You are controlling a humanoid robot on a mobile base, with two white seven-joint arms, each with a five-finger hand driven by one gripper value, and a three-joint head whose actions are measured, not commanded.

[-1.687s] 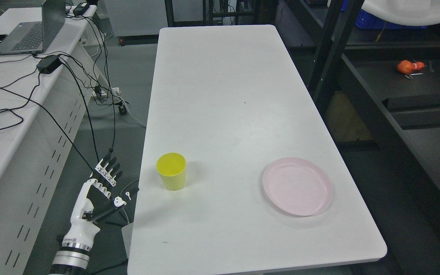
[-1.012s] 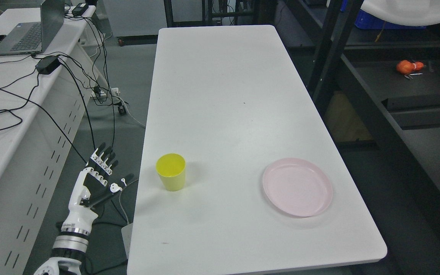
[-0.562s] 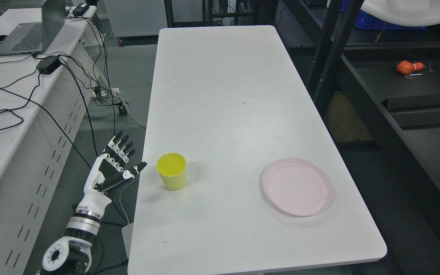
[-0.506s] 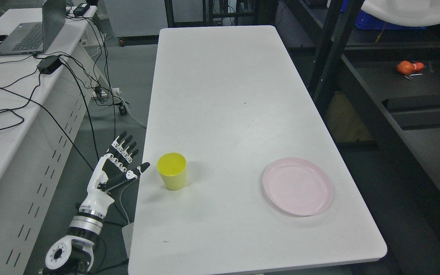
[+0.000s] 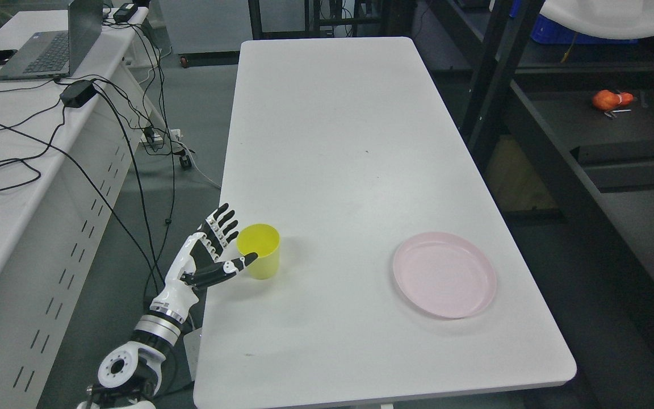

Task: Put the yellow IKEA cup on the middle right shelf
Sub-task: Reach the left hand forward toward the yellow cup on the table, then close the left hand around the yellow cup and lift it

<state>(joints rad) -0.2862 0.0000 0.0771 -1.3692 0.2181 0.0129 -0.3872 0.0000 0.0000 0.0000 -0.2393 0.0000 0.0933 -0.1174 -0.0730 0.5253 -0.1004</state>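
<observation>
A yellow cup (image 5: 260,250) stands upright on the white table (image 5: 332,142), near its left edge. My left hand (image 5: 216,247) is open at the cup's left side, with the fingers spread behind the rim and the thumb (image 5: 230,267) reaching across the cup's near side. The hand has not closed on the cup. A dark metal shelf rack (image 5: 560,113) stands to the right of the table. My right arm is out of view.
A pink plate (image 5: 444,274) lies on the table at the near right. An orange object (image 5: 608,99) lies on a shelf of the rack. A white desk (image 5: 20,170) with a laptop (image 5: 54,48) and loose cables stands at the left.
My left hand has moved up and to the right from beside the table's edge to the cup, fingers still spread. The camera has shifted slightly.
</observation>
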